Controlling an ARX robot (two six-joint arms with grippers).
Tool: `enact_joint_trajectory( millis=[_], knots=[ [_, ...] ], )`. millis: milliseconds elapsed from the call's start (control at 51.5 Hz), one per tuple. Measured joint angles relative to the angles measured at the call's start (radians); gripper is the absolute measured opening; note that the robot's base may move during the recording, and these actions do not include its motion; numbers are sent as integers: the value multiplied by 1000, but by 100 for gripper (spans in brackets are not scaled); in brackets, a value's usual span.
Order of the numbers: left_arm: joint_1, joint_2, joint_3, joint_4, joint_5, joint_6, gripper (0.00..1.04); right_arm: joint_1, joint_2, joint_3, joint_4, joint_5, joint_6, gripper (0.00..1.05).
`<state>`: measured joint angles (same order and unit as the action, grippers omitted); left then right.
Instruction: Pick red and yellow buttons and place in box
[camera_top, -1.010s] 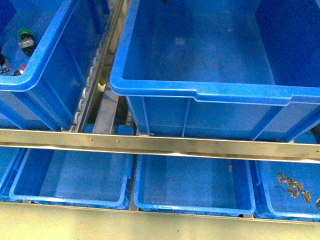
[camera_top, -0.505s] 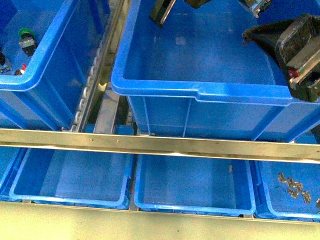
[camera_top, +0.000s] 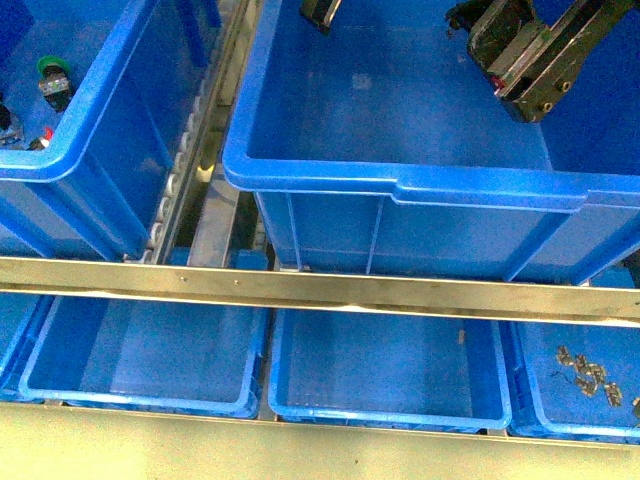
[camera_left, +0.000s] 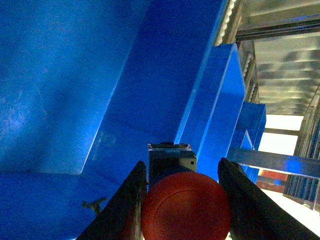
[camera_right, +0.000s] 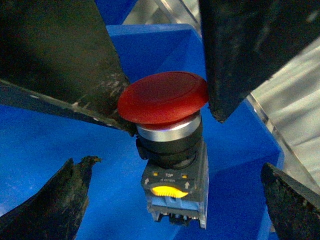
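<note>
Upper left of the front view, we spot a green button (camera_top: 50, 75) sitting in the left crate (camera_top: 70, 150). Sliding right, the big box (camera_top: 400, 185) fills the upper middle. At the very top edge a finger (camera_top: 320, 12) of the left gripper (camera_left: 183, 170) shows above the box. From its wrist camera we see both fingers drawn in narrow against the sides of a red button (camera_left: 186, 210), a grey block body behind the cap and the box's blue wall close by. Further right, upper right corner, the right gripper (camera_top: 525, 60) hangs over the box too. Its wrist camera gives us two black fingers wide open around the same red button (camera_right: 162, 97), whose dark body carries a yellow mark, with the blue box underneath. Along the bottom run shallow trays (camera_top: 390, 415), and the lower right one holds small metal pieces (camera_top: 585, 372).
</note>
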<state>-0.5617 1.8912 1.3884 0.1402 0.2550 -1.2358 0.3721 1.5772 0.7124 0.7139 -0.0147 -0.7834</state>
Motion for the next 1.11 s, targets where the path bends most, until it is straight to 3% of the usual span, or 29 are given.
enact_joint_trajectory(
  millis=[408,660,854,1029,1107],
  knots=[
    [-1,0,3,-3,-5,-2,34,0,58,35,6,10,-29,98],
    [-1,0,6,-3,-13,-2,34,-10,65,35,2,11,-47,66],
    [0,0,10,-4,-16,-9,34,-25,69,37,21,26,-44,30],
    [-1,0,13,-10,-19,-7,35,-27,70,37,22,27,-44,27],
    [-2,0,14,-3,-28,14,51,-27,70,36,22,23,-32,27]
  ],
)
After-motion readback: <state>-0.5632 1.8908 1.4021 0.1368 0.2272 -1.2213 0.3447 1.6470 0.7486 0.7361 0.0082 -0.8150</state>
